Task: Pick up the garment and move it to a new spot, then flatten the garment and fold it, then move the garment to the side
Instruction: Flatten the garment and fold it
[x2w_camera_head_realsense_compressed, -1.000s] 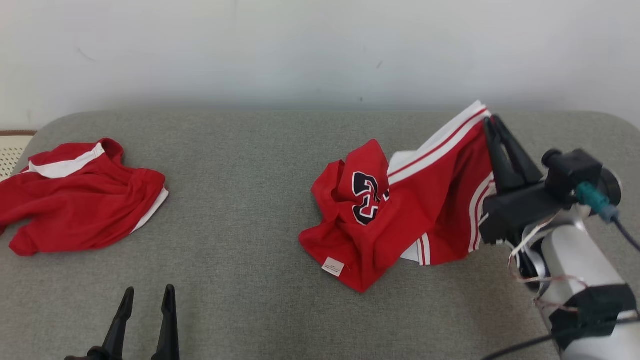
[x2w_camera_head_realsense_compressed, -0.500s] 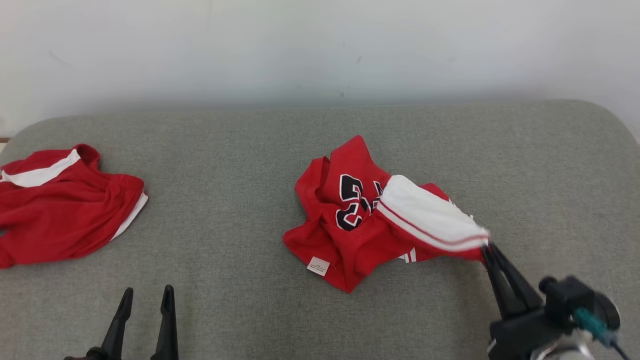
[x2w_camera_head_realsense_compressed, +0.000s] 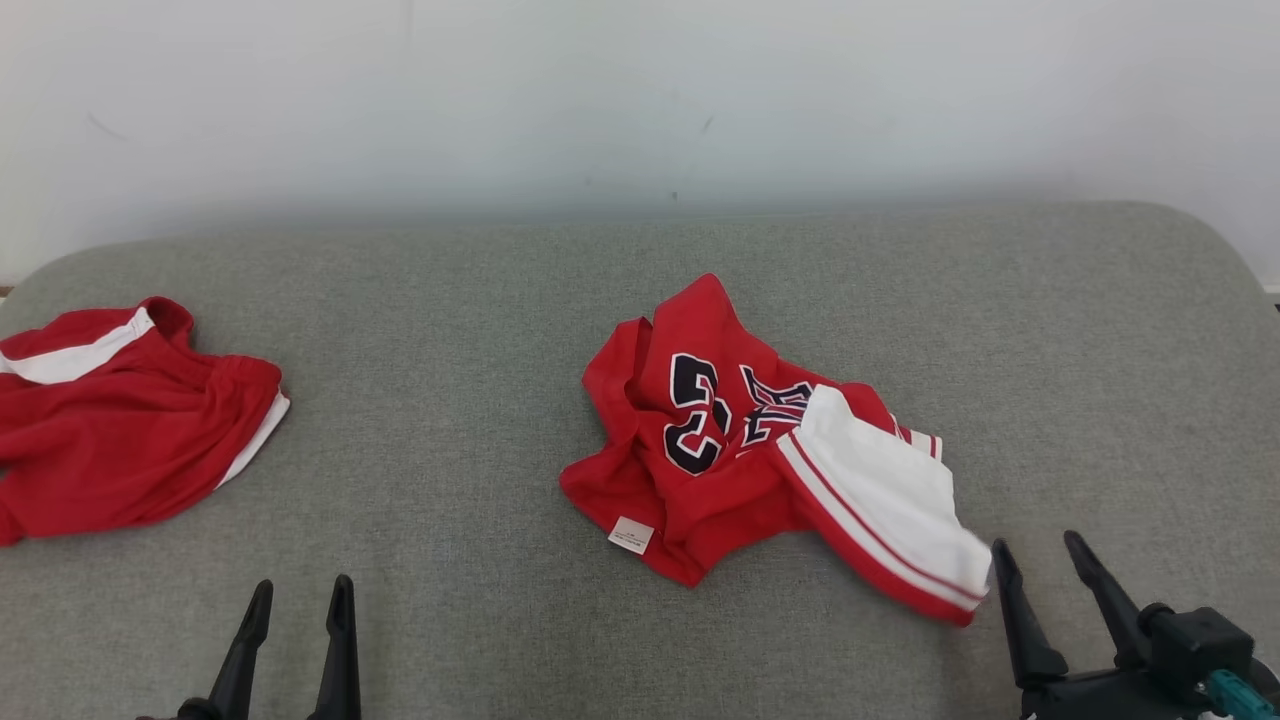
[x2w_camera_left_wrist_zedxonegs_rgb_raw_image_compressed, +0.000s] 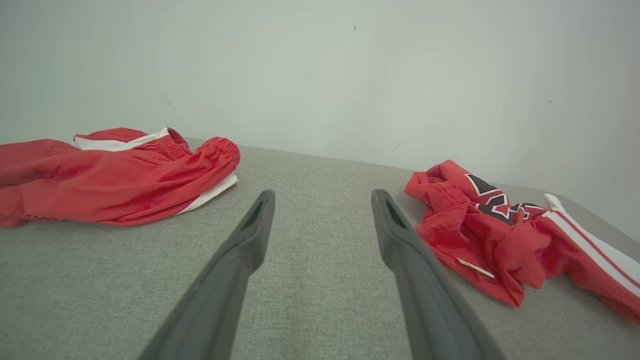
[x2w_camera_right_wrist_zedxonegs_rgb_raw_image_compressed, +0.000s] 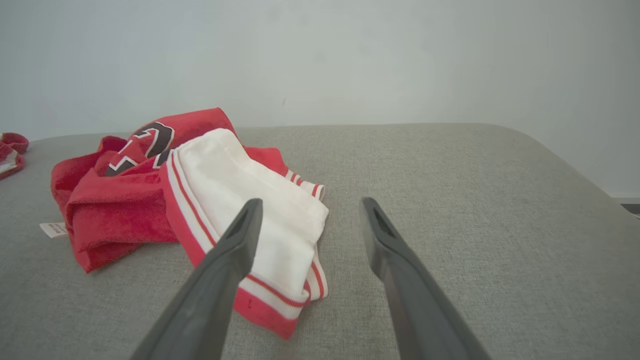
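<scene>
Red basketball jersey with black number and a wide white red-striped band (x2w_camera_head_realsense_compressed: 720, 450) lay crumpled on the grey fabric-covered counter (x2w_camera_head_realsense_compressed: 480, 300), a bit right of the middle. Its white band end trailed toward the near right corner. A small white tag (x2w_camera_head_realsense_compressed: 630, 535) showed at the jersey's near edge, lying flat on the fabric.

Right gripper (x2w_camera_head_realsense_compressed: 1033, 545) sat low by the near edge, toward the right corner, fingers spread apart with nothing between them. Its tips were just beside the white band end; could not tell if they touched it. In the right wrist view the right gripper (x2w_camera_right_wrist_zedxonegs_rgb_raw_image_compressed: 311, 205) pointed past the band, and the jersey (x2w_camera_right_wrist_zedxonegs_rgb_raw_image_compressed: 130, 210) lay left of the fingers.

Left gripper (x2w_camera_head_realsense_compressed: 302, 590) was at the near edge toward the left, fingers spread, holding nothing, well apart from the jersey. The left wrist view showed the left gripper (x2w_camera_left_wrist_zedxonegs_rgb_raw_image_compressed: 322, 200) over bare fabric, jersey (x2w_camera_left_wrist_zedxonegs_rgb_raw_image_compressed: 480, 225) off to the right.

A second red garment with white trim (x2w_camera_head_realsense_compressed: 120, 420) lay bunched at the left edge. Pale wall (x2w_camera_head_realsense_compressed: 640, 100) ran behind the far edge.
</scene>
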